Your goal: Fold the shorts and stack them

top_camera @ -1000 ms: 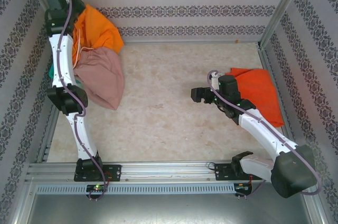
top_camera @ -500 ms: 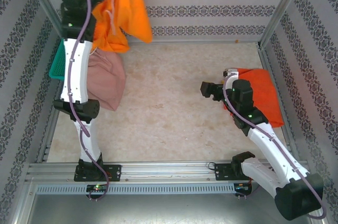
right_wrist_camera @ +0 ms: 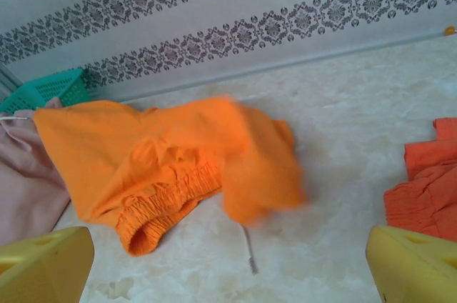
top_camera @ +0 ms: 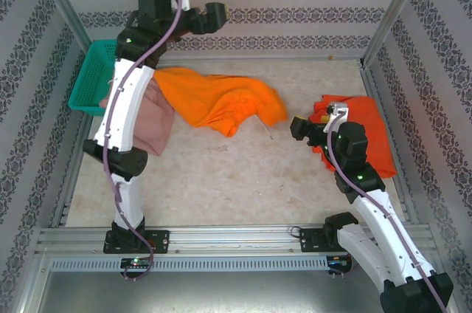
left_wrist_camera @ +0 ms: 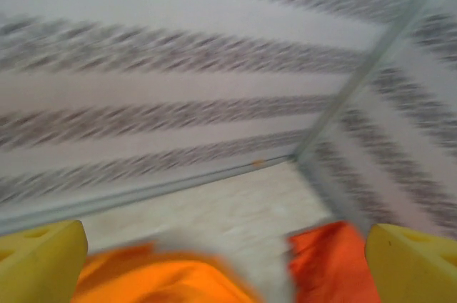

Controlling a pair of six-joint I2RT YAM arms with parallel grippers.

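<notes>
Left jaws spread wide, empty, raised at 11 o'clock by back wall; right jaws released, empty, at 3 o'clock. Bright orange shorts [top_camera: 221, 102] crumpled on worktop [top_camera: 236, 180] left of centre, touching pink shorts [top_camera: 151, 127] at 9; red-orange shorts [top_camera: 369, 136] at 3 under right arm; teal basket [top_camera: 88, 80] at 10

Table [top_camera: 221, 180], orange shorts [top_camera: 221, 102], red-orange shorts [top_camera: 371, 132], pink shorts [top_camera: 153, 127], teal basket [top_camera: 90, 83]

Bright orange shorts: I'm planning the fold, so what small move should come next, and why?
Probably bring the open right gripper to the nearest end of the bright orange shorts to pull them flat. They lie bunched and wrinkled on the table, held by neither gripper, and the open left gripper hangs high, away from them.
</notes>
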